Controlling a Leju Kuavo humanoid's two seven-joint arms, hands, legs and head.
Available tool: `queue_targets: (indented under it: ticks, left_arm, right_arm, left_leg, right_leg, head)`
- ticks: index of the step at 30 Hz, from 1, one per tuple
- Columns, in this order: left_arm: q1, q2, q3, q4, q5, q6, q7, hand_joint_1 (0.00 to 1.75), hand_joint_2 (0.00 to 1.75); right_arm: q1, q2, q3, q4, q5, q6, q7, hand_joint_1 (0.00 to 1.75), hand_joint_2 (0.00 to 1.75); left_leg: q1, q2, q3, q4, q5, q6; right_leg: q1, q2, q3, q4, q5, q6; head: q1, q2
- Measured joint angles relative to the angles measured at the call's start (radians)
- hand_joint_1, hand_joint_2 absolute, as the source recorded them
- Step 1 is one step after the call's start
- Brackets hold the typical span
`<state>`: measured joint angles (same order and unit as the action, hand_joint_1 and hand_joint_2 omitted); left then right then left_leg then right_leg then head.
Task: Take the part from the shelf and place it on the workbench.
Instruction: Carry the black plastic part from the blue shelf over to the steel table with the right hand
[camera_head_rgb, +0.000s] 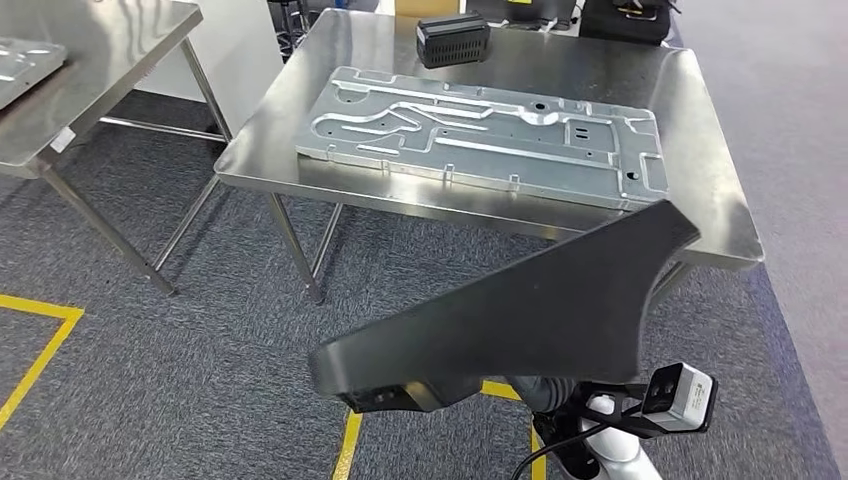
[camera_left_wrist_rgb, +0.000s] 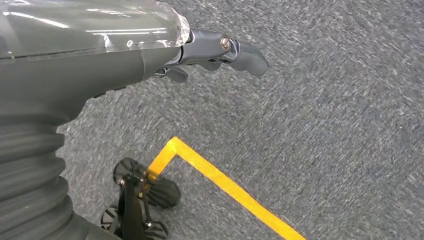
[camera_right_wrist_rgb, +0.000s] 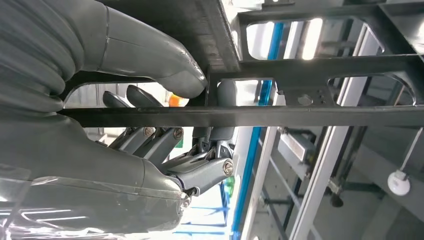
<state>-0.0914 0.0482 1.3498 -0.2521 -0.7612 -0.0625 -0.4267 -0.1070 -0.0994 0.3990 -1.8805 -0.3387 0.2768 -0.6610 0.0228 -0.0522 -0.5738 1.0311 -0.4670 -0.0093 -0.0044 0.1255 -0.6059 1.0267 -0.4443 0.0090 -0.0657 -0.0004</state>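
Right wrist view | right hand (camera_right_wrist_rgb: 165, 135) grips black part (camera_right_wrist_rgb: 300, 116) | no legible writing

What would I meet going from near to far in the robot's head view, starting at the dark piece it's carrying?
Black part held up close → near edge of the steel workbench → large stamped metal plate lying flat on it → small black box near the far edge.

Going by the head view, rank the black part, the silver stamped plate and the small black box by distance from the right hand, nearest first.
1. black part: held in the right hand.
2. silver stamped plate: flat on the workbench, beyond the part.
3. small black box: at the workbench's far edge.
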Motion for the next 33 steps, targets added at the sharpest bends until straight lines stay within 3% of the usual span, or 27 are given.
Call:
queue_targets:
  ticks: [2,4,6,7,8,9,11,13,15,17,19,21,22,23,25,27,29,31,33]
  left_arm:
    - [-0.005,0.0,-0.001,0.0,0.002,-0.002,-0.003,0.0,1.75]
    - [-0.003,0.0,-0.001,0.0,0.004,-0.004,-0.005,0.0,1.75]
    - [0.0,0.0,-0.001,0.0,0.004,-0.006,-0.005,0.0,1.75]
    - [0.0,0.0,-0.001,0.0,0.004,-0.007,-0.005,0.0,1.75]
    - [0.0,0.0,-0.001,0.0,0.004,-0.007,-0.005,0.0,1.75]
    - [-0.001,0.0,-0.001,0.0,0.004,-0.008,-0.005,0.0,1.75]
    - [-0.002,-0.001,-0.001,0.0,0.004,-0.008,-0.005,0.0,1.75]
    - [-0.002,-0.001,-0.001,0.0,0.004,-0.008,-0.006,0.0,1.75]
    - [-0.003,-0.001,-0.001,0.0,0.004,-0.01,-0.009,0.0,1.75]
    - [-0.006,0.0,-0.001,0.0,0.005,-0.013,-0.015,0.0,1.75]
    - [-0.007,0.0,-0.002,0.0,0.006,-0.015,-0.019,0.0,1.75]
    - [-0.002,0.0,-0.001,0.0,0.011,-0.014,-0.021,0.0,1.75]
    - [0.0,-0.001,-0.001,0.0,0.014,-0.015,-0.022,0.0,1.75]
    - [0.002,-0.002,-0.001,0.0,0.018,-0.015,-0.024,0.0,1.75]
    - [0.003,-0.004,-0.001,0.0,0.024,-0.017,-0.029,0.0,1.75]
    - [0.003,-0.005,0.0,0.001,0.028,-0.018,-0.033,0.0,1.75]
    - [0.003,-0.006,0.001,0.001,0.036,-0.017,-0.032,0.0,1.75]
    - [0.001,-0.01,0.002,0.001,0.043,-0.017,-0.032,0.0,1.75]
    - [0.0,-0.014,0.002,0.001,0.047,-0.018,-0.032,0.0,1.75]
  right_arm:
    - [-0.006,0.004,0.0,-0.007,0.003,-0.006,0.003,1.75,1.75]
    - [-0.018,0.008,0.0,-0.012,0.005,-0.009,0.005,1.75,1.75]
    - [-0.024,0.013,0.0,-0.013,0.005,-0.009,0.006,1.75,1.75]
    - [-0.025,0.014,0.0,-0.013,0.006,-0.009,0.006,1.75,1.75]
    - [-0.025,0.014,0.0,-0.013,0.006,-0.009,0.007,1.75,1.75]
    - [-0.025,0.015,0.0,-0.013,0.006,-0.009,0.007,1.75,1.75]
    - [-0.029,0.016,0.0,-0.014,0.006,-0.009,0.007,1.75,1.75]
    - [-0.032,0.017,0.0,-0.017,0.006,-0.009,0.008,1.75,1.75]
    - [-0.033,0.018,0.0,-0.02,0.005,-0.01,0.01,1.75,1.75]
    - [-0.037,0.018,0.0,-0.026,0.003,-0.015,0.02,1.75,1.75]
    - [-0.048,0.021,0.0,-0.03,-0.002,-0.021,0.034,1.75,1.75]
    - [-0.055,0.022,0.0,-0.03,-0.009,-0.023,0.043,1.75,1.75]
    - [-0.056,0.022,0.001,-0.028,-0.014,-0.022,0.045,1.75,1.75]
    - [-0.059,0.021,0.001,-0.025,-0.02,-0.019,0.046,1.75,1.75]
    - [-0.069,0.02,0.001,-0.02,-0.033,-0.016,0.047,1.75,1.75]
    - [-0.08,0.017,0.001,-0.019,-0.042,-0.019,0.052,1.75,1.75]
    - [-0.086,0.013,0.003,-0.019,-0.048,-0.023,0.057,1.75,1.75]
    - [-0.087,0.005,0.004,-0.02,-0.054,-0.021,0.058,1.75,1.75]
    - [-0.091,-0.004,0.005,-0.02,-0.058,-0.019,0.058,1.75,1.75]
  left_leg:
    - [0.002,0.021,0.004,-0.008,0.005,0.014]
    - [0.002,0.044,0.007,-0.012,0.007,0.023]
    - [0.0,0.068,0.007,-0.012,0.004,0.026]
    - [0.0,0.079,0.008,-0.012,0.003,0.026]
    - [0.0,0.089,0.009,-0.012,0.001,0.025]
    - [0.0,0.1,0.013,-0.012,-0.002,0.023]
    - [-0.003,0.118,0.021,-0.011,-0.008,0.015]
    - [-0.008,0.135,0.028,-0.011,-0.015,0.004]
    - [-0.01,0.154,0.034,-0.016,-0.018,-0.007]
    - [-0.006,0.134,0.034,0.0,-0.035,-0.018]
    - [-0.003,0.086,-0.004,0.089,-0.088,-0.024]
    - [-0.003,0.064,-0.071,0.223,-0.145,-0.025]
    - [-0.003,0.061,-0.095,0.265,-0.152,-0.025]
    - [-0.003,0.059,-0.103,0.269,-0.138,-0.024]
    - [-0.003,0.048,-0.067,0.168,-0.062,-0.019]
    - [-0.002,0.011,-0.017,0.043,-0.007,-0.013]
    - [-0.004,-0.007,0.0,-0.001,0.001,-0.007]
    - [-0.004,0.012,0.004,-0.008,0.006,0.004]
    - [-0.001,0.03,0.009,-0.017,0.011,0.016]
  right_leg:
    - [0.001,-0.029,-0.013,0.025,-0.017,0.01]
    - [0.0,-0.087,-0.061,0.122,-0.07,0.018]
    - [-0.004,-0.113,-0.124,0.246,-0.119,0.025]
    - [-0.007,-0.118,-0.141,0.275,-0.121,0.026]
    - [-0.008,-0.122,-0.137,0.267,-0.105,0.027]
    - [-0.009,-0.128,-0.113,0.219,-0.073,0.026]
    - [-0.003,-0.162,-0.039,0.078,-0.014,0.017]
    - [0.006,-0.183,-0.003,0.004,0.003,0.006]
    - [0.009,-0.165,-0.004,-0.002,0.002,-0.004]
    - [0.005,-0.145,0.0,-0.011,0.006,-0.015]
    - [0.001,-0.127,0.006,-0.018,0.01,-0.025]
    - [0.003,-0.106,0.006,-0.018,0.01,-0.03]
    - [0.004,-0.093,0.007,-0.017,0.009,-0.031]
    - [0.005,-0.08,0.007,-0.015,0.009,-0.031]
    - [0.005,-0.053,0.009,-0.011,0.007,-0.028]
    - [0.006,-0.031,0.006,-0.004,0.004,-0.021]
    - [0.004,-0.012,-0.001,-0.001,0.005,-0.011]
    - [0.001,-0.003,-0.005,-0.001,0.006,0.001]
    - [0.002,-0.045,-0.021,0.033,-0.017,0.013]
  head:
    - [0.0,0.0]
    - [0.0,0.0]
    - [0.0,0.0]
    - [0.0,0.0]
    - [0.0,0.0]
    - [0.0,0.0]
    - [0.0,0.0]
    - [0.0,0.0]
    - [0.0,0.0]
    - [0.0,0.0]
    - [0.0,0.0]
    - [0.0,0.0]
    - [0.0,0.0]
    - [0.0,0.0]
    - [0.0,0.0]
    - [0.0,0.0]
    - [0.0,0.0]
    - [0.0,0.0]
    - [0.0,0.0]
